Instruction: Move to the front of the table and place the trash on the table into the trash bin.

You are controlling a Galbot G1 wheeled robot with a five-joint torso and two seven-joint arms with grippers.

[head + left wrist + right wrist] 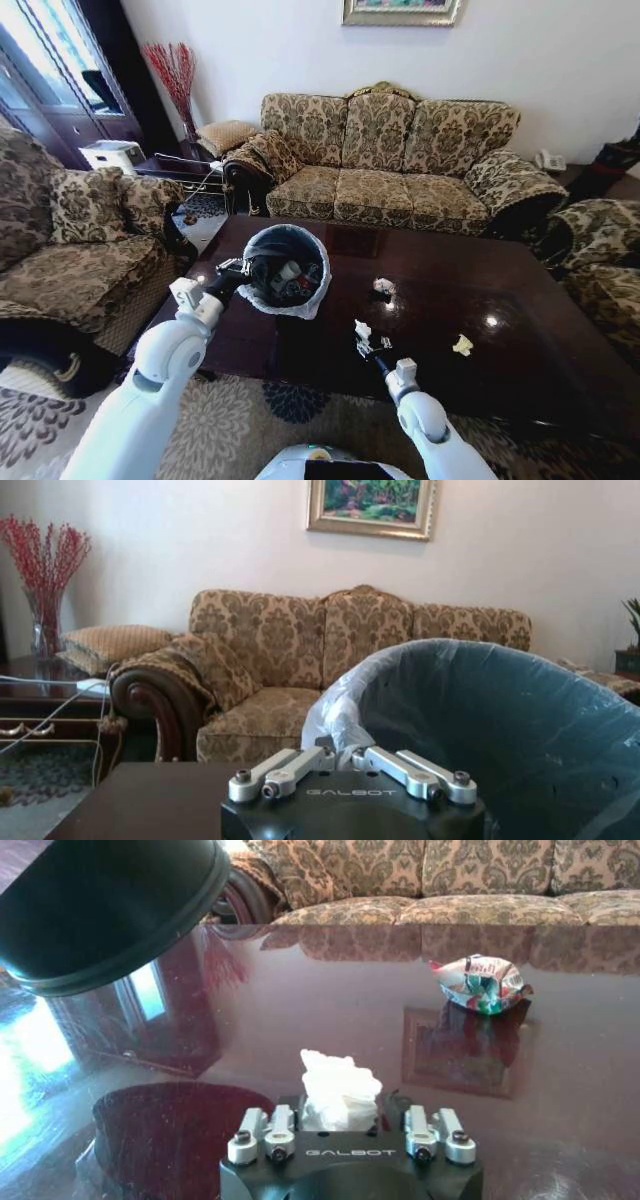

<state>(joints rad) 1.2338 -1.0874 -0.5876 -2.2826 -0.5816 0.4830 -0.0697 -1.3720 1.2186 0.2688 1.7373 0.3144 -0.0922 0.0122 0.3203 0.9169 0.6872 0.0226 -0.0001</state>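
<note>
The trash bin [284, 270] is being held lifted and tilted over the table [520, 350] by the left gripper [232, 268], clamped on its bag-lined rim. Beside the bin, the right gripper [363, 338] is closing on a crumpled white paper wad [338, 1099]. It looks light, soft and easily crushed, so a mid-wad pinch should serve well; a crumpled wrapper [478, 982] is lying to the right of the bin.

"GALBOT" in pale letters on the left tool [345, 759] housing, same "GALBOT" on the right tool [340, 1116] housing
</note>
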